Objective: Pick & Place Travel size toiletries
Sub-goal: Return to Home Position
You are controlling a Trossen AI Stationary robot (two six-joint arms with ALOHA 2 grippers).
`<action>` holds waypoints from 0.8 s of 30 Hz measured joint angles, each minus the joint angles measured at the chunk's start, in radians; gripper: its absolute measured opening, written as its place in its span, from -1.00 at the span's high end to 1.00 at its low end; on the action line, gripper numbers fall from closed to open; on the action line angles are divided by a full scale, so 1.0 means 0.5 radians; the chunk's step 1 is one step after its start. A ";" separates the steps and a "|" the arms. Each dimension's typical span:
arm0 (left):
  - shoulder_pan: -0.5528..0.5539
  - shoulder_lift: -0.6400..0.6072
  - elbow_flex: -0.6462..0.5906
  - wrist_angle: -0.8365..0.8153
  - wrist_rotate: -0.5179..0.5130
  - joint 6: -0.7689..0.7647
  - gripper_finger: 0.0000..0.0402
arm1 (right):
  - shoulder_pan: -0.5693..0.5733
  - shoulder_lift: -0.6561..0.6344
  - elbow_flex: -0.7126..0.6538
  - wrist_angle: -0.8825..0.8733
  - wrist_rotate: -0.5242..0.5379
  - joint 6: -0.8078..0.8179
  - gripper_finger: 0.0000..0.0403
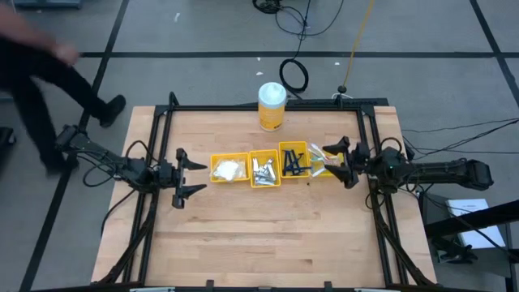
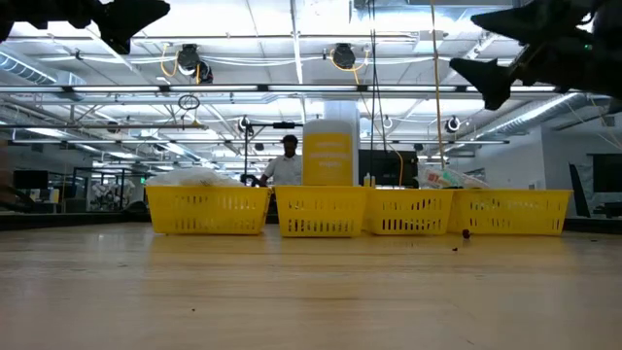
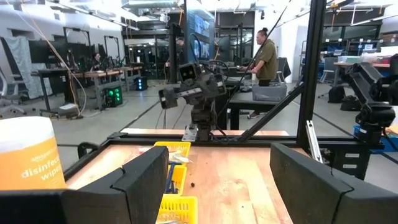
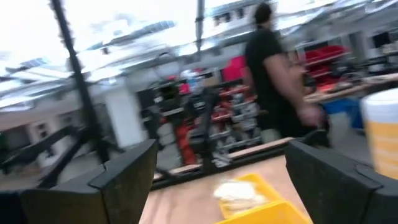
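A pale wooden counter [image 1: 243,235] carries a row of four yellow plastic bins [image 1: 213,168]. From above, white puffy packets [image 1: 229,169], silvery sachets [image 1: 263,170], dark blue razors [image 1: 293,161] and slim toothbrushes [image 1: 318,165] fill them, left to right. The left gripper [image 1: 193,172] hovers beside the packets' end and the right gripper [image 1: 331,161] at the toothbrush end. At counter height, both hang above the bins. In the wrist views, the left fingers [image 3: 146,180] and right fingers [image 4: 124,177] are spread wide, grasping nothing.

The toothbrushes [image 1: 318,165] are perhaps too small to distinguish.

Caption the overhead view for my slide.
Sorted toiletries lie in a row of yellow bins; open left end effector and right end effector at its ends, yellow canister behind.
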 joint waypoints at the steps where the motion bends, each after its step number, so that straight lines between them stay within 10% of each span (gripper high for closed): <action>1: 0.000 0.000 0.000 0.009 0.000 0.018 -0.36 | 0.000 -0.010 0.000 -0.012 -0.062 -0.011 -0.69; 10: 0.001 -0.033 0.001 -0.037 -0.014 0.047 -0.36 | 0.000 -0.069 0.000 0.087 -0.672 0.059 -0.69; 24: 0.002 -1.024 0.002 -1.177 -0.222 -0.257 -0.36 | -0.005 -0.309 0.020 -0.326 -0.771 0.045 -0.69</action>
